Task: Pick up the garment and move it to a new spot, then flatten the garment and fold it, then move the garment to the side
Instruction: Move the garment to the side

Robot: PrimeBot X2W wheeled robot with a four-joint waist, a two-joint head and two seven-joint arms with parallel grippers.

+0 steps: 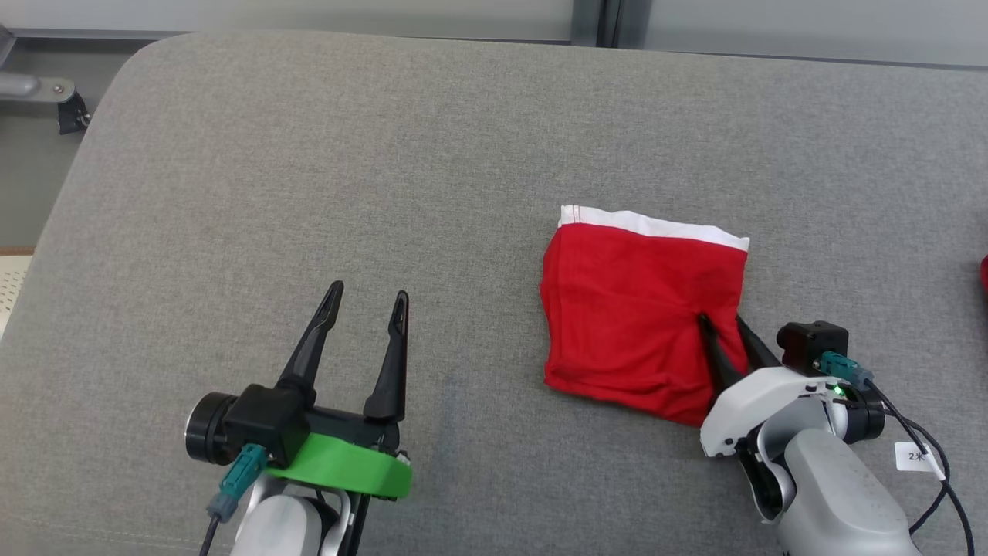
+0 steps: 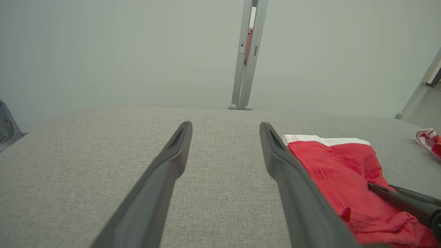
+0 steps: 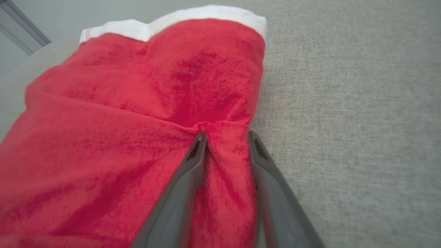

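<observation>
The garment [image 1: 633,309] is a folded red piece with a white waistband along its far edge, lying right of centre on the grey cloth-covered table [image 1: 347,154]. My right gripper [image 1: 722,320] reaches in from the near right and has its two dark fingers closed around a bunched ridge of red cloth at the garment's right edge; the right wrist view shows the garment [image 3: 137,103] puckering at the tips of that gripper [image 3: 227,136]. My left gripper [image 1: 369,292] hovers open over bare table to the left, nothing between its fingers. The left wrist view has the left gripper [image 2: 225,125] with the garment [image 2: 337,165] to its right.
A second red and white cloth item [image 1: 984,274] lies at the table's right edge, also seen as a cloth item [image 2: 429,139] in the left wrist view. The table's rounded far-left corner is near a metal fitting [image 1: 69,112]. Pale wall panels stand behind the table.
</observation>
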